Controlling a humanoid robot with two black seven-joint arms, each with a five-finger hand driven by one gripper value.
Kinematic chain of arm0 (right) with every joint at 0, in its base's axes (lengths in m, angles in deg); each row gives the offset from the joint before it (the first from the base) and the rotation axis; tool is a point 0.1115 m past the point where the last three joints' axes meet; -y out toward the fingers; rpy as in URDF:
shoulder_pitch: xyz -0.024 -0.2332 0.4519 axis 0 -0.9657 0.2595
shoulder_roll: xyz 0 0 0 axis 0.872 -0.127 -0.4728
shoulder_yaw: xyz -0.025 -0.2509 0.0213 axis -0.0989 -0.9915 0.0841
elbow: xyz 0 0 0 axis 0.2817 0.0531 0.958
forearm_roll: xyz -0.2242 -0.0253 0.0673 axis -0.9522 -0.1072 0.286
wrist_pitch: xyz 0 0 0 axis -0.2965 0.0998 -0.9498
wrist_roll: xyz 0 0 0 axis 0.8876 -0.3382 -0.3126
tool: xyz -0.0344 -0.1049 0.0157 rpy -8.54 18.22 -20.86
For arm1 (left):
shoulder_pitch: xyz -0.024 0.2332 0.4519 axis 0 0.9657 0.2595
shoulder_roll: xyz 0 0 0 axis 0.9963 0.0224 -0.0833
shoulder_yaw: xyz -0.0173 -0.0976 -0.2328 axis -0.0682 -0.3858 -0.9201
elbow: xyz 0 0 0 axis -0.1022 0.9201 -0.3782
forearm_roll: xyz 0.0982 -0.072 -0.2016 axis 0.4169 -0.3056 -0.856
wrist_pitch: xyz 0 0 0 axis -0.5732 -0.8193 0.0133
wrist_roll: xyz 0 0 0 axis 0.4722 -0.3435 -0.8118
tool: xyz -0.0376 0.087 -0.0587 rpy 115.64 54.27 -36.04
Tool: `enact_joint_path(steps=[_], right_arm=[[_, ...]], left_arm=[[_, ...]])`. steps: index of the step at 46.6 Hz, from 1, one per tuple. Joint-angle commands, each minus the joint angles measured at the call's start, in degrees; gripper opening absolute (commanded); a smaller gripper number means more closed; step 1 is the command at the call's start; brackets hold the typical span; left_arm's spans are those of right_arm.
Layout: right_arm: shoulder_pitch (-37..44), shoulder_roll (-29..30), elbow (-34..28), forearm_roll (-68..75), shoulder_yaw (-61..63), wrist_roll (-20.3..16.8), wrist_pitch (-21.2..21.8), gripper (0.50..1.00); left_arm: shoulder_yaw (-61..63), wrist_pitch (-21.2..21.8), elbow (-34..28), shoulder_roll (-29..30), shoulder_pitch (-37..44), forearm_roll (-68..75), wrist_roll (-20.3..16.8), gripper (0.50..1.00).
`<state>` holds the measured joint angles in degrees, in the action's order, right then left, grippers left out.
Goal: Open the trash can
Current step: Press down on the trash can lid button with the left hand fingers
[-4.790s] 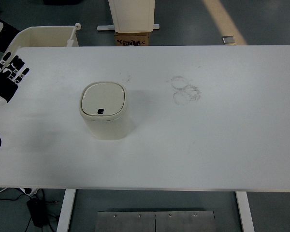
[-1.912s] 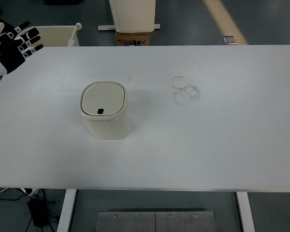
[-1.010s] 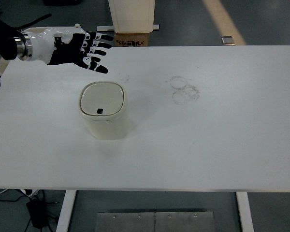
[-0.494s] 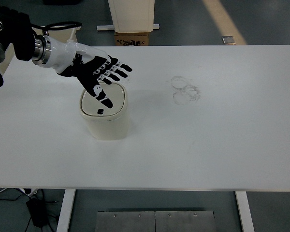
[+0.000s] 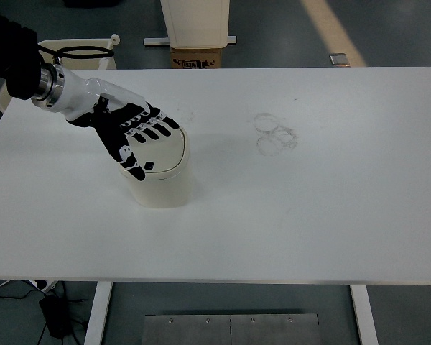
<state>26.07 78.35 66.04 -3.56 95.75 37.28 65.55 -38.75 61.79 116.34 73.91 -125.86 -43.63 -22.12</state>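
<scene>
A small cream trash can (image 5: 160,183) stands upright on the white table (image 5: 309,208), left of its middle. Its lid (image 5: 165,151) is down, with a small dark button (image 5: 149,166) near the front edge. My left hand (image 5: 133,136), black and white, lies over the left part of the lid with its fingers spread and flat; the thumb tip is just left of the button. It holds nothing. The arm reaches in from the upper left. My right hand is out of sight.
Faint ring marks (image 5: 274,134) stain the table to the right of the can. Beyond the far edge stand a cream bin (image 5: 72,52), a white cabinet (image 5: 196,21) and a cardboard box (image 5: 197,57).
My left hand swept in from the far left edge, crossed above the table and reached over the can's lid. The lid stays down and the can has not moved.
</scene>
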Motion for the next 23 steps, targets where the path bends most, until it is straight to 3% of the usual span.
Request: enact_joint_path(steps=[1, 23], right_arm=[[0.25, 0.0, 0.0, 0.0, 0.0, 0.0, -0.03, 0.991], [0.25, 0.0, 0.0, 0.0, 0.0, 0.0, 0.06, 0.991]], left_arm=[[0.38, -0.03, -0.09, -0.1, 0.85, 0.63, 0.0, 1.0], [0.38, 0.15, -0.17, -0.81, 1.9, 0.63, 0.0, 1.0]])
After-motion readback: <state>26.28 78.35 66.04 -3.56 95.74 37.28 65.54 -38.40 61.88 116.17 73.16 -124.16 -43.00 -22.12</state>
